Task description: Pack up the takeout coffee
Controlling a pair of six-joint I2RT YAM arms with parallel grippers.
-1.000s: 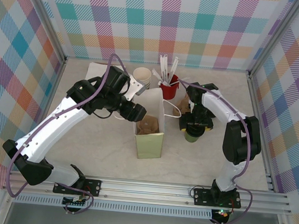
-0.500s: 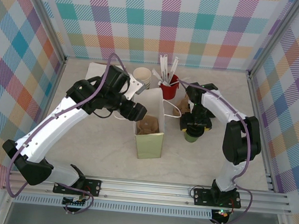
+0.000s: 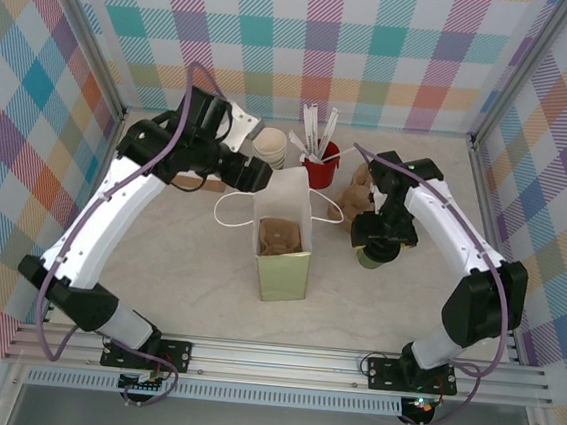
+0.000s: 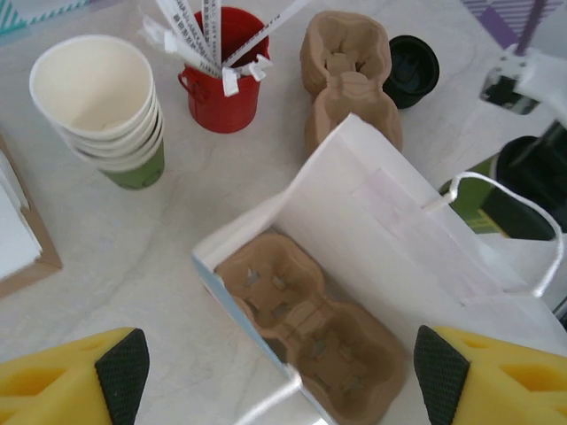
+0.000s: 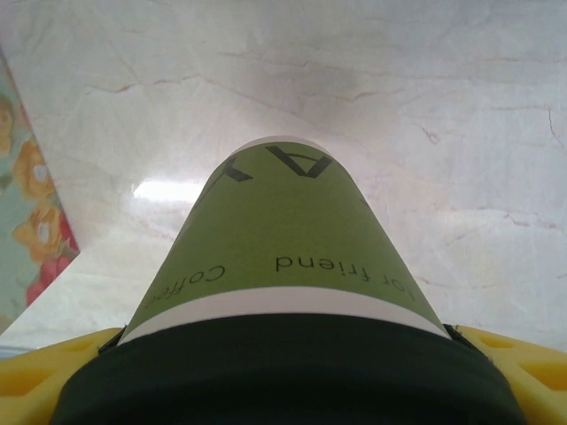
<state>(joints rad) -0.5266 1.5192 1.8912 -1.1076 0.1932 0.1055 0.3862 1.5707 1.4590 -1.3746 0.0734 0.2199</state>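
Over the marble tabletop (image 3: 188,264) our right gripper (image 3: 379,242) clasps the takeout coffee (image 5: 292,257); our left gripper (image 4: 283,370) gapes empty above the paper bag (image 4: 390,239)

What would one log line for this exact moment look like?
right claw: gripping takeout coffee beside paper bag | left claw: open above bag | coffee: not yet in bag

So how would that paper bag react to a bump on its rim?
Probably flimsy: the bag is thin paper with creased walls, so a nudge would likely fold the rim. It stands tall and narrow, so it could tip, though the cardboard tray inside may steady it a little.
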